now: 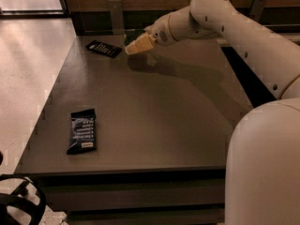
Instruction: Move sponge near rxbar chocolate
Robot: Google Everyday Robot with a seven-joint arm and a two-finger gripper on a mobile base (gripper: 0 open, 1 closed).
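The sponge [137, 44] shows its dark green side and hangs above the far part of the table, held at the end of my arm. My gripper [148, 39] is shut on the sponge; a yellow finger is in plain view in front of it. The rxbar chocolate [103, 48], a slim flat black wrapper with white lettering, lies near the table's far left corner, just left of the sponge. The sponge's shadow falls on the table right of the bar.
A dark wrapper with bluish-white print and crimped ends [83, 131] lies near the front left of the grey table [168, 121]. My white arm [243, 36] spans the right side. A wooden wall runs behind the table. A black wheel [18, 205] is at lower left.
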